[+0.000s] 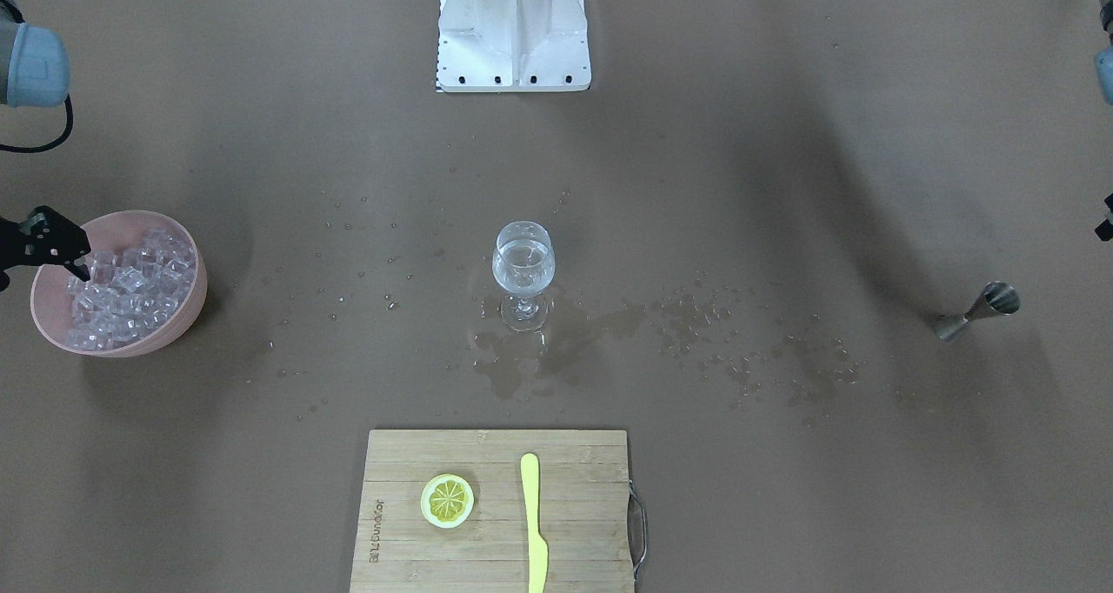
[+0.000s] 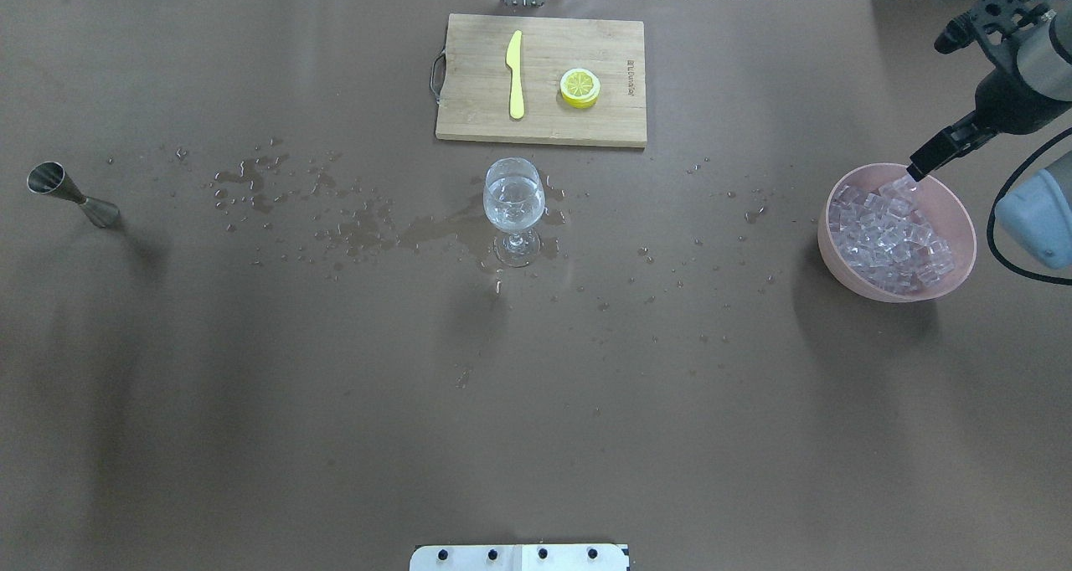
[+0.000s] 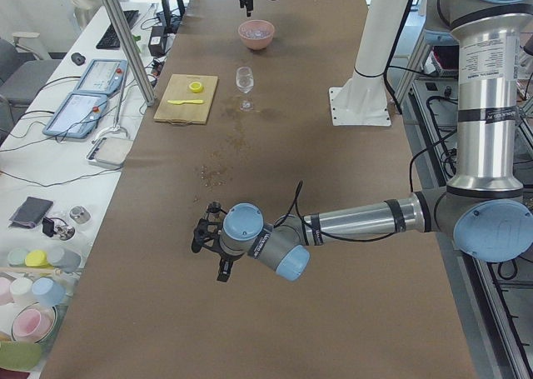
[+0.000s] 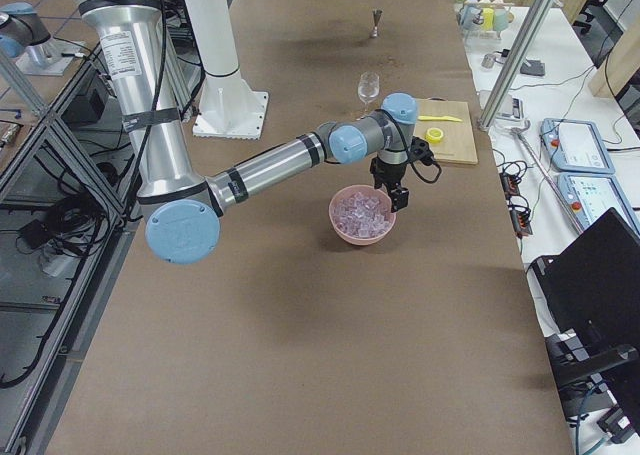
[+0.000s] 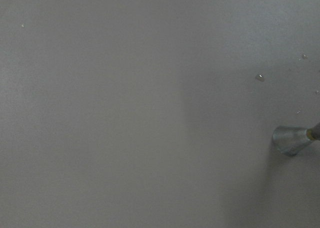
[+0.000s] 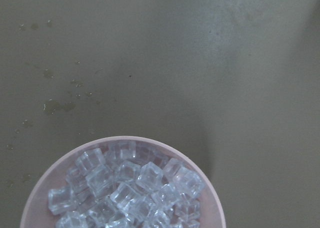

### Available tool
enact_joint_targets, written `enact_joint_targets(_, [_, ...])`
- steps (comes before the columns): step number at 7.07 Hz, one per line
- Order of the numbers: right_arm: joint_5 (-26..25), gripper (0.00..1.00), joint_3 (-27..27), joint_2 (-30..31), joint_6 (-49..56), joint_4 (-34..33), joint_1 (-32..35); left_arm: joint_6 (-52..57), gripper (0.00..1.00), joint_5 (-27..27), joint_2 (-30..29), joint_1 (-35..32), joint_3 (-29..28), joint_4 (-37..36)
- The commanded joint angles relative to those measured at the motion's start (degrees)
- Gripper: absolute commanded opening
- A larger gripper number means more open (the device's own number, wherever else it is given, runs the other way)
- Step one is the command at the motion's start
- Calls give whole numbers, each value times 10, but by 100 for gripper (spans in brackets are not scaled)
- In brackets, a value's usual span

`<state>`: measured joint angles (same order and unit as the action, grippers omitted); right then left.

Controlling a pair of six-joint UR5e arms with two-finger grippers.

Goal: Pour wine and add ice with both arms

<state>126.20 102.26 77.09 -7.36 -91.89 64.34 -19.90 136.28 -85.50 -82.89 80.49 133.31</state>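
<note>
Wine (image 2: 513, 204) is sitting in the wine glass (image 1: 523, 276), clear and colourless like water, filling only part of the bowl. Glass is standing upright mid-worktop (image 2: 335, 387), long axis vertical, mouth facing up. Its foot is resting in a wet patch (image 1: 556, 336), with droplets trailing off toward the jigger (image 1: 977, 311). Jigger is standing well apart at the robot's left end, wide cup uppermost.

Ice (image 2: 891, 238) is lying heaped in the pink bowl (image 2: 963, 257) at the robot's right end. Many small glossy see-through cubes, tumbled at all angles, are covering the bowl's floor.

Right arm (image 4: 270, 165) is reaching out long across the worktop. Its wrist is turning down, so the right fingers (image 2: 919, 165) are pointing down at the bowl's rim on the operators' side. Tips are hanging just at the edge cubes; contact cannot be told, but the fingers are wide open and holding nothing.

Left arm (image 3: 358, 221) is lying roughly level, forearm running out from the robot's side. The left fingers (image 3: 206, 244) are hanging over bare worktop near the jigger; they are wide open and holding nothing.

Bamboo board (image 2: 544, 123) is lying at the operators' edge, carrying a lemon slice (image 2: 579, 87) and a yellow knife (image 2: 515, 73). Knife's long axis is running robot-to-operators, tip pointing away from the robot.
</note>
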Motion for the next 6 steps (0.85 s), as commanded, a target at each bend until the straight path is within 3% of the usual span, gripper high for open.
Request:
enact_joint_targets(1, [16,100,0,6,-21,0,-43,-1,98,90,-16,-11,4,-82])
enact_joint_targets(2, [24,100,0,30,-16,0,-54,-3,98,89,-16,-17,7,-83])
enact_joint_targets(6, [27,100,-19,21,-17,1,-90,-3,98,89,-11,-17,6,-82])
